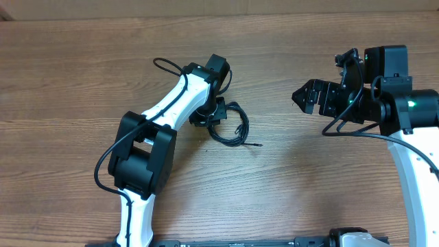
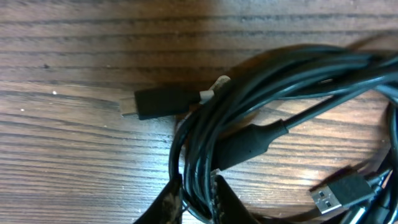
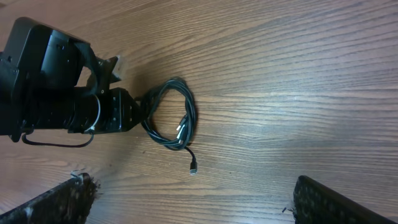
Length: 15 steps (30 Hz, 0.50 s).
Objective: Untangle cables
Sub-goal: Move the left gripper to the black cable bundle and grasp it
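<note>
On the tabletop, I am pinching the cables in the left fingers to anchor them; the right fingers are hovering wide apart, empty, ready to pull.

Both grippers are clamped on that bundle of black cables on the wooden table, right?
Not both. Only the left gripper is clamped on the cables; the right gripper hangs open off to the side, well apart from them. The overhead view shows it.
</note>
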Each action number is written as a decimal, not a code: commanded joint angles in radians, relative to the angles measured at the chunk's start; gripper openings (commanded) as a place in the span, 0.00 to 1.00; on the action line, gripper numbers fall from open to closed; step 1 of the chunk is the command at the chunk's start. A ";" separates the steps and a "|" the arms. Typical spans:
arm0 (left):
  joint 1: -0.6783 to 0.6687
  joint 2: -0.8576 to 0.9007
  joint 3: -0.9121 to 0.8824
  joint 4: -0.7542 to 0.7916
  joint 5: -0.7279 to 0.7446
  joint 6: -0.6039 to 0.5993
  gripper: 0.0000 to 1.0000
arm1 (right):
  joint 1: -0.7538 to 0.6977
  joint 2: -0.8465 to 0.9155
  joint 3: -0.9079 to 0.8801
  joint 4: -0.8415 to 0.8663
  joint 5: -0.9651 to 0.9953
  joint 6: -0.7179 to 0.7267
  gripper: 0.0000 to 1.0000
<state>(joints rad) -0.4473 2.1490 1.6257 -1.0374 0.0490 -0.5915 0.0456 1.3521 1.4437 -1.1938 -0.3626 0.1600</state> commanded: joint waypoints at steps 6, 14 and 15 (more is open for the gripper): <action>0.002 0.037 0.008 0.037 -0.130 -0.048 0.32 | -0.002 -0.005 0.025 0.002 -0.006 -0.003 1.00; -0.005 0.072 0.006 0.075 -0.076 -0.049 0.14 | -0.002 -0.005 0.024 0.002 -0.006 0.002 1.00; -0.005 0.072 0.006 0.074 -0.070 -0.048 0.04 | -0.002 -0.005 0.023 0.002 -0.006 0.007 1.00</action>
<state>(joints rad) -0.4477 2.1742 1.6257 -0.9726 -0.0307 -0.6292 0.0456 1.3521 1.4437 -1.1961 -0.3626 0.1604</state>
